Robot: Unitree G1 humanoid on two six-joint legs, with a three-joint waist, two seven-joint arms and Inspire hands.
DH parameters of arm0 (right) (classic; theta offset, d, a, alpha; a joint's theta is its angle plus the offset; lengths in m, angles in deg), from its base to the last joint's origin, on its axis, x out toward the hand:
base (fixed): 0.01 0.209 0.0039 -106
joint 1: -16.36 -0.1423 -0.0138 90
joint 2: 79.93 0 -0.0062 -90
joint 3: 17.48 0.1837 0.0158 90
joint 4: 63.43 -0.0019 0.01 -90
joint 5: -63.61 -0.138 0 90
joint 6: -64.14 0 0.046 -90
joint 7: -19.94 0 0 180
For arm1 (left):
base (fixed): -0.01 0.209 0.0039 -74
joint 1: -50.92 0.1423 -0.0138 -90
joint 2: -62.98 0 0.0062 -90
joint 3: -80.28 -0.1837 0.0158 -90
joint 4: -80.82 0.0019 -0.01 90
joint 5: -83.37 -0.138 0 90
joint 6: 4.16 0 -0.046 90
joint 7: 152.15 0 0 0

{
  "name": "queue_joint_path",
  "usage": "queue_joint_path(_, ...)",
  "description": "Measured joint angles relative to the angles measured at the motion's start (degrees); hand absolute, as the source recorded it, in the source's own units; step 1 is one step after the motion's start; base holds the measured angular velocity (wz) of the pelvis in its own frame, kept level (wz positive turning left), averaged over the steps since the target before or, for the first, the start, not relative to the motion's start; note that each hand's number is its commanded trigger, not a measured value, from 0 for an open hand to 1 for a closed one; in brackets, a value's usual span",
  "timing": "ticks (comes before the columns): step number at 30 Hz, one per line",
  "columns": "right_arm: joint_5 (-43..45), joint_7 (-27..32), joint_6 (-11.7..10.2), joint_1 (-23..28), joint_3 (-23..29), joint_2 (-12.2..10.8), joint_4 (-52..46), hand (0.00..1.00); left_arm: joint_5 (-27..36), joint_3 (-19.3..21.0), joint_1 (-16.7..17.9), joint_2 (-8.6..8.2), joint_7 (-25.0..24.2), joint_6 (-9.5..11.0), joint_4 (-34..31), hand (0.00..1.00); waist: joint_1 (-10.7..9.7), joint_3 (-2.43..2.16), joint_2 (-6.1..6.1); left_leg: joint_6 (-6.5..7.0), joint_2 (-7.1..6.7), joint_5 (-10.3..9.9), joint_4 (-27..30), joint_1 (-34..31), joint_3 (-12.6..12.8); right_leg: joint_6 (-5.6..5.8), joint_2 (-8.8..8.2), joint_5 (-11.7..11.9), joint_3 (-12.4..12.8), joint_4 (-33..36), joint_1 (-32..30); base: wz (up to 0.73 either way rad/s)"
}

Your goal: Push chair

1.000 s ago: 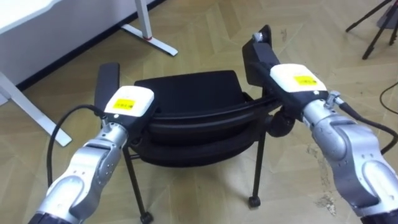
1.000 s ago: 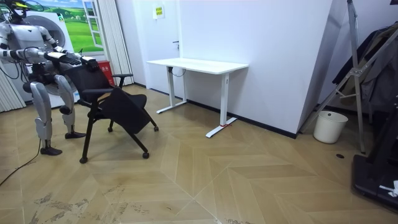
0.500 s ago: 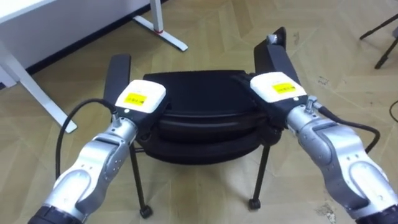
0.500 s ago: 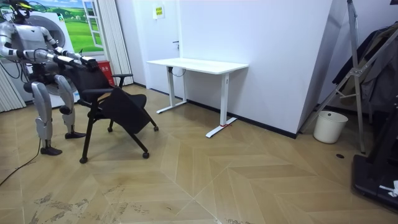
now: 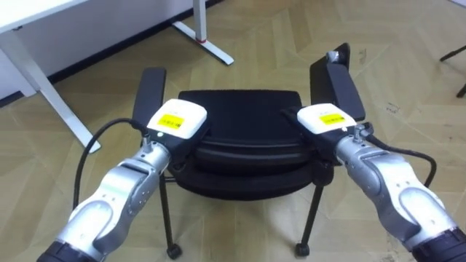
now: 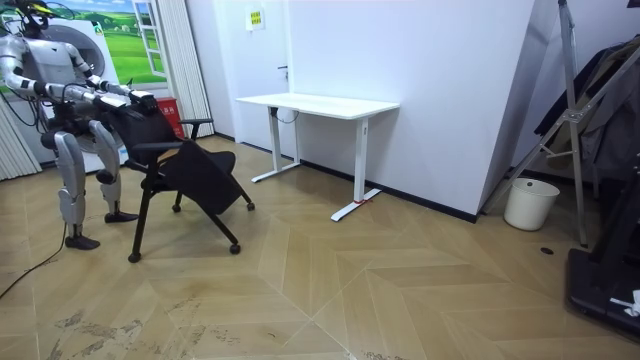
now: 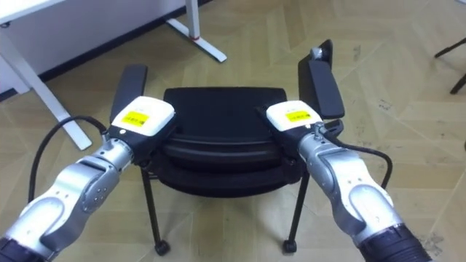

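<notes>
Your left hand (image 5: 177, 122) rests on the top edge of the chair's (image 5: 240, 109) backrest (image 5: 244, 151), toward its left end. Your right hand (image 5: 322, 118) rests on the same edge toward the right end. You see both hands from the back. Their fingers reach forward and down over the far side of the backrest, where they are hidden, so you cannot tell whether either hand is curled round the edge or lying flat against it.

The black chair stands directly in front of you with its back toward you. The backrest runs as a curved band between your two hands, and the seat (image 7: 222, 109) lies just beyond it. The left armrest (image 5: 150, 91) rises just beyond your left hand, and the right armrest (image 5: 337, 81) just beyond your right hand. Two of the chair's thin legs drop to castors (image 5: 301, 249) on the wood floor (image 5: 408, 87) below your forearms.

A white desk (image 5: 44, 94) stands ahead to your left, well apart from the chair, with its foot (image 5: 212, 45) lying on the floor past the seat.

In the room view you stand upright at the far left, arms stretched out level to the back of the chair (image 6: 190, 165). The desk (image 6: 320, 104) is against the wall to the right of it, and a white bin (image 6: 530, 204) sits much farther right.
</notes>
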Motion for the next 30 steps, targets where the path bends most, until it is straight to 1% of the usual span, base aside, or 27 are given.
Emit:
queue_joint_path(3,-0.03,1.83,-0.04,-0.01,-0.29,0.01,0.76,0.00,0.01,-0.07,-0.10,-0.02,-0.23,-0.04,-0.01,1.00,-0.02,-0.04,0.05,0.00,0.00,0.00,0.35,-0.38,0.02,0.00,-0.03,0.00,-0.19,0.01,-0.18,0.01)
queue_joint_path(4,-0.03,2.56,-0.05,-0.02,-0.38,0.01,1.03,0.32,0.02,-0.16,-0.19,-0.02,-0.24,-0.14,0.00,1.00,-0.05,-0.06,0.09,0.00,0.00,0.00,0.76,-0.81,-0.01,0.00,-0.07,0.00,-0.56,0.00,-0.30,0.05)
queue_joint_path(6,-0.07,3.65,-0.07,-0.03,-0.49,0.00,1.47,1.00,0.09,-0.51,-0.27,-0.08,-0.44,-0.55,0.00,1.00,-0.18,-0.12,0.48,0.00,0.00,0.00,0.80,-0.92,-0.16,0.00,-0.06,0.00,-0.90,-0.02,-0.26,0.06)
queue_joint_path(9,-0.05,4.66,-0.11,-0.03,-0.68,0.00,1.83,1.00,0.47,-0.88,-0.25,-0.08,-0.99,-0.87,0.02,1.00,-0.18,-0.30,1.24,0.00,0.00,0.00,0.79,-0.92,-0.16,0.00,-0.06,0.00,-0.95,-0.02,-0.11,0.00)
queue_joint_path(11,-0.02,5.05,-0.35,-0.03,-0.70,0.08,2.09,1.00,0.50,-1.21,-0.25,-0.04,-1.04,-1.04,0.03,1.00,-0.20,-0.29,1.50,0.00,0.00,0.00,0.79,-0.82,-0.16,0.00,-0.06,0.00,-0.95,-0.04,-0.15,0.00)
queue_joint_path(13,-0.01,5.48,-0.76,-0.03,-0.86,0.42,2.34,1.00,0.73,-1.51,-0.25,0.09,-1.05,-1.17,0.03,1.00,-0.19,-0.30,1.59,0.00,0.00,0.00,0.79,-0.81,-0.16,0.00,-0.07,0.00,-0.95,-0.03,-0.13,0.00)
queue_joint_path(16,-0.05,6.01,-0.81,-0.03,-1.23,0.77,2.49,1.00,0.97,-1.60,-0.25,0.16,-1.30,-1.17,0.03,1.00,-0.18,-0.30,1.60,0.00,0.00,0.00,0.78,-0.81,-0.09,0.00,-0.10,0.00,-0.96,-0.03,-0.18,0.00)
queue_joint_path(21,-0.05,9.25,-1.21,-0.02,-2.15,0.98,3.63,1.00,0.92,-1.62,-0.25,0.37,-1.35,-0.95,0.03,1.00,-0.06,-0.26,1.70,-0.01,-0.01,0.01,0.77,-0.83,0.03,0.00,-0.11,0.00,-0.55,-0.03,-0.29,-0.01)
queue_joint_path(22,-0.02,9.98,-1.46,-0.02,-2.42,1.22,3.74,1.00,1.03,-1.72,-0.26,0.72,-1.34,-0.61,0.02,1.00,-0.07,-0.27,1.79,-0.01,-0.02,0.01,0.77,-0.84,0.10,0.00,-0.11,0.00,-0.36,-0.03,-0.36,0.00)
queue_joint_path(24,0.17,10.71,-2.51,0.18,-2.40,1.82,3.79,1.00,1.01,-1.71,-0.25,0.73,-1.29,-0.48,0.02,1.00,-0.12,-0.27,1.83,-0.01,-0.04,0.01,0.75,-0.92,0.10,0.00,-0.14,0.00,-0.36,-0.03,-0.21,0.00)
queue_joint_path(27,0.17,11.25,-2.83,0.26,-2.40,1.98,3.87,1.00,1.00,-1.67,-0.25,0.71,-1.29,-0.38,0.01,1.00,-0.06,-0.27,1.82,-0.01,-0.05,0.01,0.75,-0.95,0.10,0.00,-0.17,0.00,-0.33,-0.03,0.00,0.00)
queue_joint_path(30,0.13,12.19,-3.62,0.25,-2.34,2.11,4.48,1.00,1.03,-1.67,-0.26,0.70,-1.30,-0.33,0.01,1.00,-0.13,-0.28,1.80,-0.01,-0.05,0.01,0.80,-0.95,0.06,0.00,-0.17,0.00,-0.36,-0.03,0.05,0.00)
